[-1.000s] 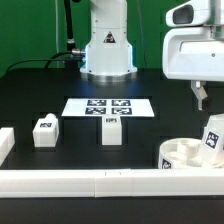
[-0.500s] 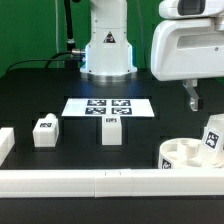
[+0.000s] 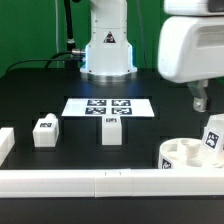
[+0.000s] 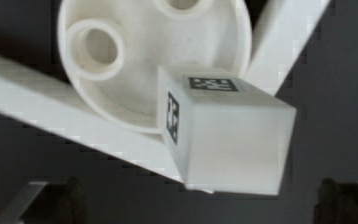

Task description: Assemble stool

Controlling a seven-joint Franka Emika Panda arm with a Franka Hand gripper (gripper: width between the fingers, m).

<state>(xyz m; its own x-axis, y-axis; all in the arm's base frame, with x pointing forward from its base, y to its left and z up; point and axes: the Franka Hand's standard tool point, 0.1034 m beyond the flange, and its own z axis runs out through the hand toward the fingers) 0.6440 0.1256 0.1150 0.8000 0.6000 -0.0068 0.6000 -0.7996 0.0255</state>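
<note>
The white round seat [image 3: 183, 156] lies at the front of the exterior view's right, against the front border bar. One tagged leg [image 3: 212, 138] stands tilted on its right side. In the wrist view the seat [image 4: 137, 55] shows its round holes, and the leg [image 4: 233, 132] stands over its rim. Two more tagged legs lie loose on the black table, one at the left [image 3: 45, 131] and one in the middle [image 3: 112, 130]. My gripper [image 3: 198, 100] hangs above and behind the seat. In the wrist view it [image 4: 194, 204] is open and empty, its dark fingers wide apart.
The marker board [image 3: 110, 107] lies flat in the middle, in front of the robot base [image 3: 107, 50]. A long white border bar [image 3: 100, 183] runs along the front edge. A short bar piece [image 3: 5, 143] lies at the left. A bar [image 4: 51, 100] crosses the wrist view.
My gripper rose slightly, with a small sideways shift, staying above the seat. The legs and seat have not moved.
</note>
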